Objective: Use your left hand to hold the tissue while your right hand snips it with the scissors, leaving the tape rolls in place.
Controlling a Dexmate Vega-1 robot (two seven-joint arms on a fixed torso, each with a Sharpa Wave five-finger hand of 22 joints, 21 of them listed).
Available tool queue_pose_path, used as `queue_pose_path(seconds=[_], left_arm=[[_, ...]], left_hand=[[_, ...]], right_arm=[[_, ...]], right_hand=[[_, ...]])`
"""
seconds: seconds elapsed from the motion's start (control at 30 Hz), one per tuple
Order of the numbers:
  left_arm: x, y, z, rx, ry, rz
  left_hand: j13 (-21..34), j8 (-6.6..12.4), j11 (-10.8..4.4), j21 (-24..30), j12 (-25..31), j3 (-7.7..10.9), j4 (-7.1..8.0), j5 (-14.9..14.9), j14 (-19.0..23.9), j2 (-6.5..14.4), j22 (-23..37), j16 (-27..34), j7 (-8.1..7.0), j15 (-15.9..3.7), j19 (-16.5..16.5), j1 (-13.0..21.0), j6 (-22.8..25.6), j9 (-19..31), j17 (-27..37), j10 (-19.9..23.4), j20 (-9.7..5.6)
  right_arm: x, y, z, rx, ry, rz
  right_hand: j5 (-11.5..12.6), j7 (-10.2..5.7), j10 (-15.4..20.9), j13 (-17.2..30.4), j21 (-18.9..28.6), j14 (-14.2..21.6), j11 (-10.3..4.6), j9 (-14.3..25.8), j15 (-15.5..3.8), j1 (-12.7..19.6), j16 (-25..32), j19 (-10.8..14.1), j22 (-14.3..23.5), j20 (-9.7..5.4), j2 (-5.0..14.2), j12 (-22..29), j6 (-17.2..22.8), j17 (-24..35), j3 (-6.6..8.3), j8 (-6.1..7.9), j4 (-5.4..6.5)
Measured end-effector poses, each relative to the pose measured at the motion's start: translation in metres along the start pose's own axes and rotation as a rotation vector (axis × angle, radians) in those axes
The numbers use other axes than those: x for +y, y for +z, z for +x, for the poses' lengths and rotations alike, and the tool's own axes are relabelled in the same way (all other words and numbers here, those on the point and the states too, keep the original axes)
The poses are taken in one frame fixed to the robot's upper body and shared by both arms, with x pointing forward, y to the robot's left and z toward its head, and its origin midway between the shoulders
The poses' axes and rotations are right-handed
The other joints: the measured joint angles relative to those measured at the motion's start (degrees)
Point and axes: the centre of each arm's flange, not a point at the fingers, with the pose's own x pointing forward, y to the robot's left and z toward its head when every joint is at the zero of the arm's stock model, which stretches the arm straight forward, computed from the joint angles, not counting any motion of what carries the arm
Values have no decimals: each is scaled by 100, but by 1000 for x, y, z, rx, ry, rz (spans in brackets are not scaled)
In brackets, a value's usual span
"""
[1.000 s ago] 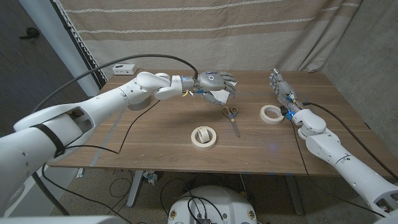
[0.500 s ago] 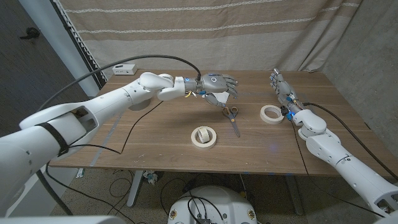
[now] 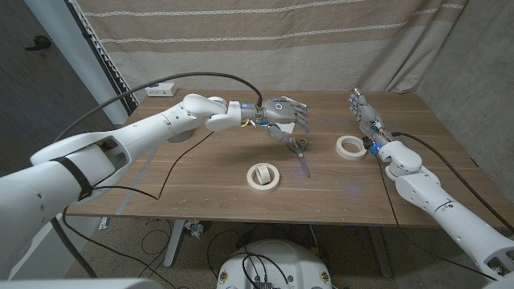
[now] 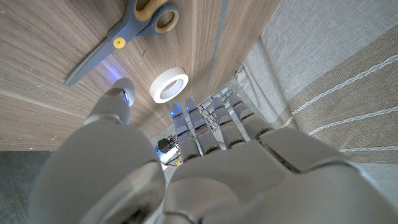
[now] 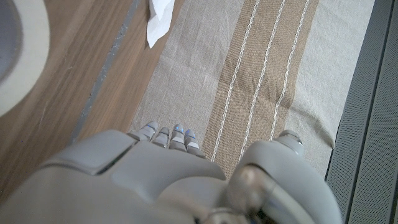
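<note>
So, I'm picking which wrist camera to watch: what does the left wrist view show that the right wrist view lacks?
Left wrist view: the scissors lying on the table, beyond the left hand. Right wrist view: a white tissue, beyond the right hand. Both: the wooden table, a tape roll and the striped curtain.

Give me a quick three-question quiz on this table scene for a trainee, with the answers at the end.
1. True or false: in the head view, the scissors lie between the front tape roll and the tape roll beside the right hand.
2. Which hand is nearest the scissors? A) left hand B) right hand C) both equally
3. Short answer: are the scissors' blades open or closed?
Key: 1 true; 2 A; 3 closed.
</note>
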Motion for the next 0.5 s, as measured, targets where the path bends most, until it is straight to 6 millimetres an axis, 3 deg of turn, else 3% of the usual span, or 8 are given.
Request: queue_pose_path(seconds=[0.5], left_arm=[[-6,6,5,-32,-19,20]], left_hand=[[-1,-45,22,-3,-4,25,-25,0,0,24,-1,0,5,0,-73,24,-125,-27,26,-107,-29]], right_arm=[[-3,2,0,-1,-4,-3]], right_hand=[[0,62,31,0,0,28,31,0,28,0,0,40,1,39,0,0,19,1,0,0,0]])
